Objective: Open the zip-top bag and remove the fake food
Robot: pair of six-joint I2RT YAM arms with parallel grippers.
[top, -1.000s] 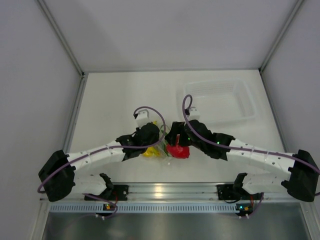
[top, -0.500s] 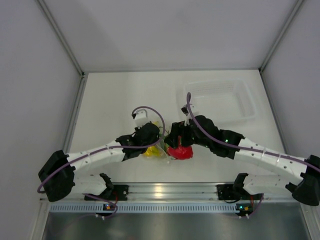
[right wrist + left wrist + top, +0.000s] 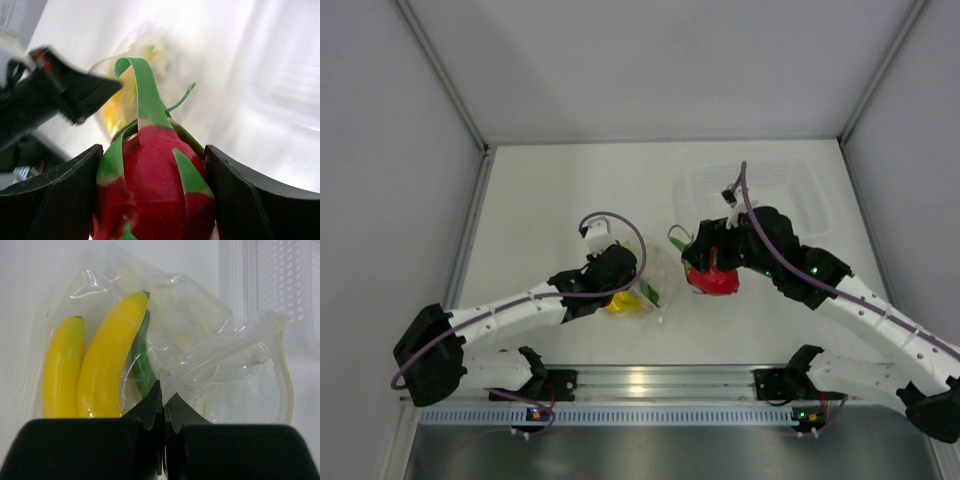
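The left pincer (image 3: 164,397) is pressed together on a fold of the bag (image 3: 200,355), pinching the clear film where the zip strip curls up and to the right. The bag lies on the table (image 3: 550,200), just in front of the left arm's wrist, with its mouth gaping toward the right. Inside it are two yellow bananas (image 3: 100,360) lying side by side. A dark green piece (image 3: 142,367) is tucked against the right banana. The film is crinkled and glary.

To the right of the bag and apart from it, the right pincer (image 3: 152,155) is spread wide around the red fruit (image 3: 155,185), one finger against each flank. The fruit's green leaves point away from the wrist. It is outside the bag, between the bag and the tray (image 3: 800,190), near the tray's front left corner. The tray stands at the back right of the table.

The bananas' lower ends are hidden behind the left pincer's fingers. From above, the left wrist covers part of the bag. The right arm crosses the tray's near left corner, so that part of its floor cannot be seen. In the right wrist view the bag is only a yellowish blur. The fruit is held clear of the table.
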